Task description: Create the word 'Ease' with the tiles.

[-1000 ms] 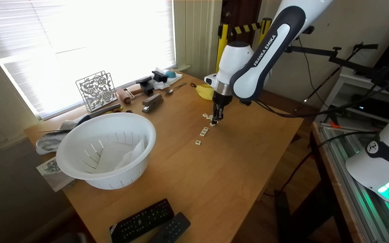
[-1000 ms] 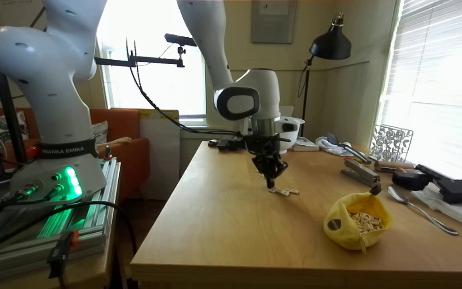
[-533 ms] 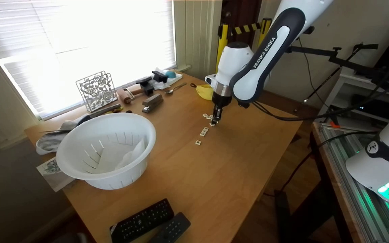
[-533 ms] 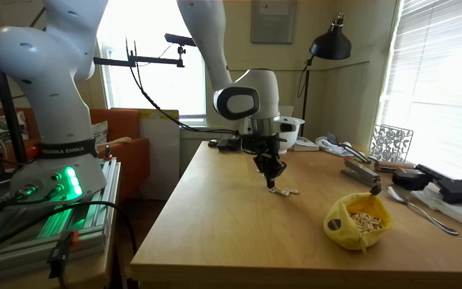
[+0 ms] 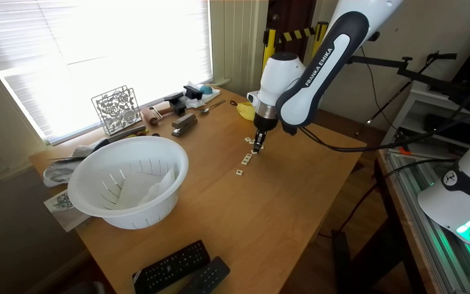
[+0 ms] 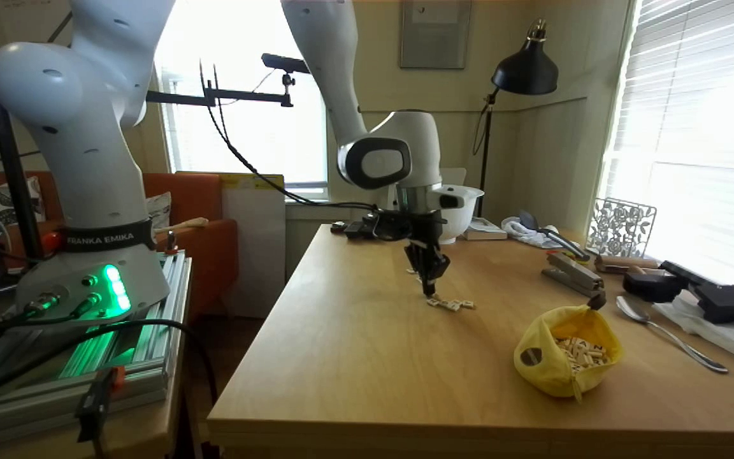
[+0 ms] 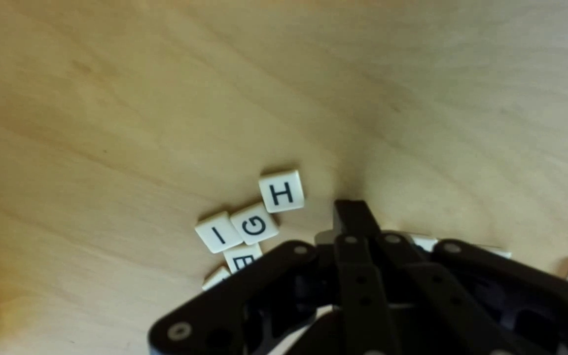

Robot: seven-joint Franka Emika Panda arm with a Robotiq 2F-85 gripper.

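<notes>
Cream tiles (image 7: 281,191) flank gripper (image 7: 357,216) (some part-hidden).

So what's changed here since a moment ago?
The gripper has shifted slightly toward the short row of tiles, still shut, and a loose tile beside it looks to have slid that way too. Nothing was grasped or let go. The row itself, the lone tile beyond it, the white bowl and the yellow pouch stayed put.

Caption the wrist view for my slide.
Shut gripper beside H tile, with G tile and I tile nearby on the wood-grained tabletop.
</notes>
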